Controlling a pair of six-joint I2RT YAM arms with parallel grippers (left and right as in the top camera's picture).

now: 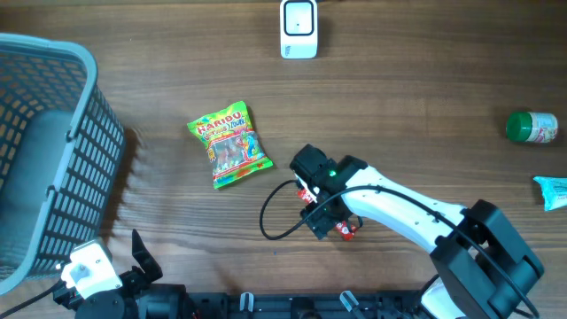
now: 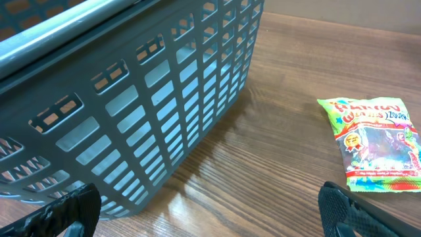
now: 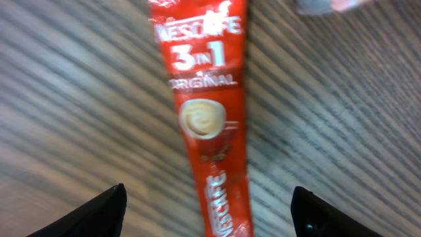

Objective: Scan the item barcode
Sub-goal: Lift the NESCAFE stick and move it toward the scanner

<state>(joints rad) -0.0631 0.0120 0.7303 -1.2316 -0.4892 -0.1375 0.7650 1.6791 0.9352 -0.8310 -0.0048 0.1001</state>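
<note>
From my remote seat, the overhead view had the right gripper [image 1: 324, 215] low over the table, a little toward 5 o'clock from the centre. The Nescafé sachet [image 1: 346, 232] lay flat on the wood directly under it, with only red scraps showing past the black fingers. The right wrist camera gave me more. The sachet [image 3: 207, 118] ran lengthwise from 12 to 6 o'clock through the frame, its printed side up and blurred. The right gripper [image 3: 207, 214] had its jaws spread, one finger at 7 o'clock and one at 5 o'clock. Bare wood showed between each finger and the sachet, so nothing was being pinched. I could not pick out a barcode on the side I saw.

The white scanner [image 1: 299, 28] stood at the 12 o'clock edge of the table, well apart from the sachet. A Haribo bag [image 1: 230, 144] lay near the middle, at about 10 o'clock from the right gripper. The grey basket [image 1: 53, 53] filled the 9 o'clock side. A green-capped bottle [image 1: 532, 127] and a teal packet [image 1: 551, 190] sat out at 3 o'clock.

The left gripper [image 1: 133, 266] waited at 7 o'clock beside the basket. In its own wrist view the left gripper [image 2: 207, 197] was spread wide around nothing, with the basket [image 2: 131, 99] at 10 o'clock and the Haribo bag [image 2: 375, 141] at 3 o'clock.
</note>
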